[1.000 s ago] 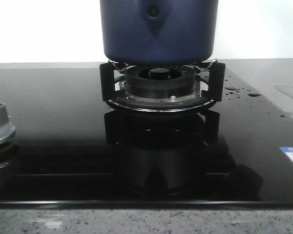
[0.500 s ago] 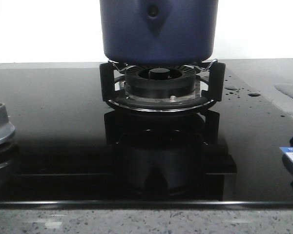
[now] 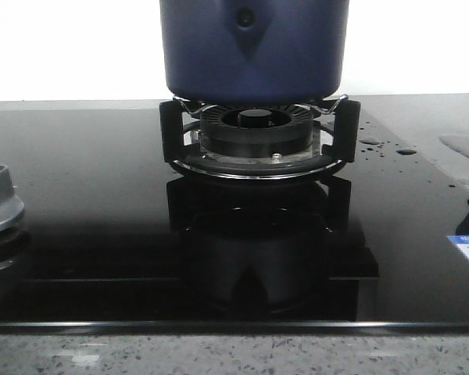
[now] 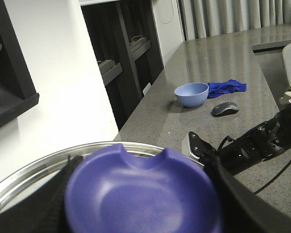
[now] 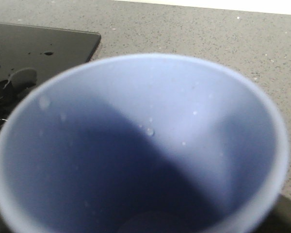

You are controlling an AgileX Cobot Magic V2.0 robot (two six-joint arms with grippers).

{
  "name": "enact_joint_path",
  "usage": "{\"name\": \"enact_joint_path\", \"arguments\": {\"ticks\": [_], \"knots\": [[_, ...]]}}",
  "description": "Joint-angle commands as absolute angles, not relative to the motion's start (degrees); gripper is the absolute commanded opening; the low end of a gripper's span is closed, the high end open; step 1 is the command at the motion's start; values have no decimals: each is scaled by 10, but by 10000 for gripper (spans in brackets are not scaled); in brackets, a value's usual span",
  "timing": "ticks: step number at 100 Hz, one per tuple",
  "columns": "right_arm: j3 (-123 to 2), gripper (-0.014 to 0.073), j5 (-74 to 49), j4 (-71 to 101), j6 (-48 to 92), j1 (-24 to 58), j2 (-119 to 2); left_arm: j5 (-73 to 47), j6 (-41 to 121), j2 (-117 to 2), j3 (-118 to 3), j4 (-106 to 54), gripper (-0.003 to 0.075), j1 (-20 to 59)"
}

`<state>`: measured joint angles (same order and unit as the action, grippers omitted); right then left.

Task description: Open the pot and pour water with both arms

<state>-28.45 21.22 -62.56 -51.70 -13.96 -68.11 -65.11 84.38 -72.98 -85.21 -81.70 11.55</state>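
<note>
pot point(image 3: 254, 51) unmoved on burner point(image 3: 256, 133) | dark shape newly at 3 o'clock edge | left gripper: lid point(image 4: 143, 191) between fingers | right gripper: unseen behind cup point(image 5: 140, 145), grip unclear

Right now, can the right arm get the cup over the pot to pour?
Probably yes. The right wrist view shows the light blue cup held close up, and the left wrist view shows the lid held away over the counter. The pot sits on the burner; its rim is out of frame.
</note>
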Motion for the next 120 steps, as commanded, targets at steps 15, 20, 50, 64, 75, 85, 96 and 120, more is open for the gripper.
{"name": "enact_joint_path", "arguments": {"ticks": [15,20,50,64,75,85,96,120], "knots": [[-299,653,239,-592,-518,-144,-616,-642,838,-720,-868,-875,229,117],[-300,652,239,-587,-518,-144,-595,-639,838,-723,-868,-875,229,122],[-312,652,252,-584,-519,-144,-471,-602,840,-794,-868,-876,229,181],[-312,587,250,-584,-543,-141,-402,-588,842,-850,-868,-889,229,203],[-312,323,249,-584,-568,-141,-351,-575,860,-890,-868,-889,229,212],[-312,-22,243,-588,-570,-141,-308,-577,874,-923,-868,-903,229,213],[-312,-64,227,-599,-570,-141,-282,-577,887,-955,-868,-933,229,213],[-312,-64,217,-600,-570,-141,-268,-573,914,-993,-868,-948,229,213]]}}
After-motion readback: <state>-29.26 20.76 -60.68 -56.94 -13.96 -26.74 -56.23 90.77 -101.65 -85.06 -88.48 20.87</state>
